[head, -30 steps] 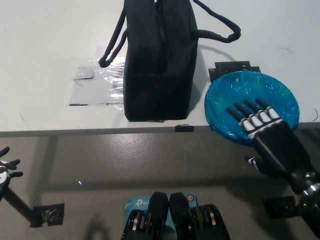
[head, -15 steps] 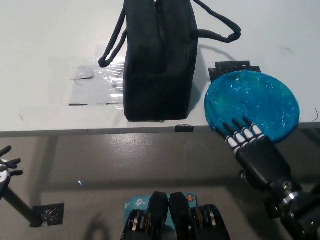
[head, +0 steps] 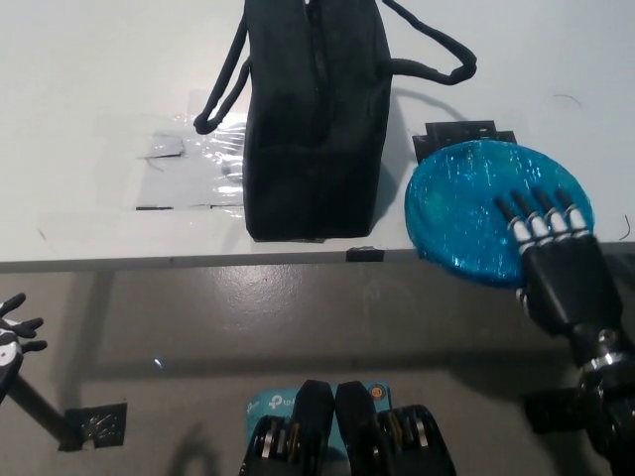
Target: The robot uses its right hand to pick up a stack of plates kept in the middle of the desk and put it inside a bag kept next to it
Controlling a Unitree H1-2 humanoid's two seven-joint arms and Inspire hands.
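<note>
Resting at the near edge of the white table (head: pixel 89 69), a stack of blue plates (head: pixel 476 203) sits just to the right of an upright black bag (head: pixel 316 129), close beside it but not touching. The black right robot hand (head: pixel 561 263) lies over the near right part of the plates, its fingers (head: pixel 541 213) spread flat and pointing away from the robot across the blue surface; it is released, grasping nothing. The plates lie directly under and ahead of this robot hand, and the bag stands to the left of them, so the carry would likely run leftward. The bag's long axis runs away from the robot, with its zip line on top. The white left robot hand (head: pixel 12 332) rests far left of the bag, below the table edge, open.
</note>
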